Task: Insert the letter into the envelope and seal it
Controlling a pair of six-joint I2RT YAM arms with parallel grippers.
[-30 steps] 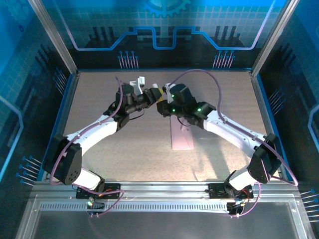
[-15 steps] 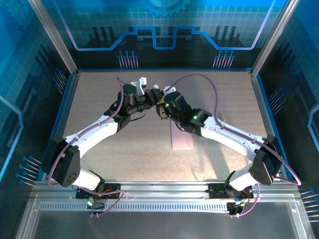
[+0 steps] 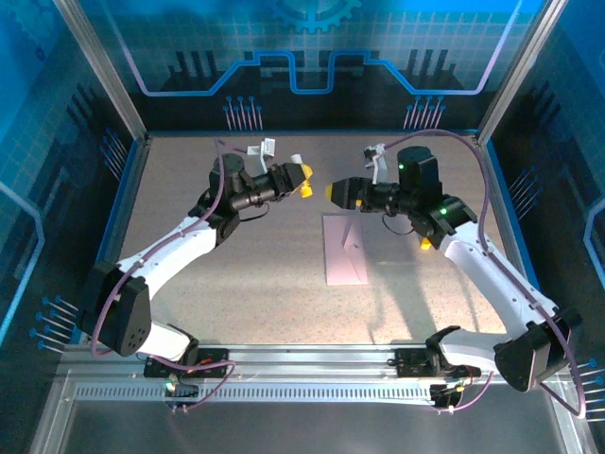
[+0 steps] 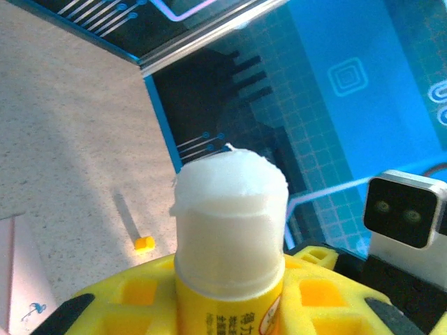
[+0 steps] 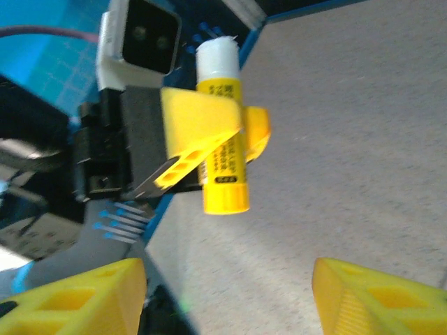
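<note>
The pale pink envelope (image 3: 345,248) lies flat in the middle of the table; its corner (image 4: 15,279) shows in the left wrist view. The letter is out of view. My left gripper (image 3: 302,178) hovers above the table left of the envelope's far end, shut on a yellow glue stick (image 4: 230,209) whose white tip is bare. The right wrist view shows the same stick (image 5: 223,153) crosswise in the left gripper (image 5: 209,132). My right gripper (image 3: 331,192) faces it a short way to the right. Its fingers (image 5: 77,293) are spread open around nothing.
A small yellow piece (image 4: 144,243) lies on the table beyond the stick; in the top view a yellow bit (image 3: 424,244) shows beside the right forearm. Blue walls and a metal frame (image 3: 492,142) fence the tabletop (image 3: 236,284).
The right gripper, close against the left one a second ago, has drawn back to the right and opened. The left gripper still holds the glue stick and has shifted slightly.
</note>
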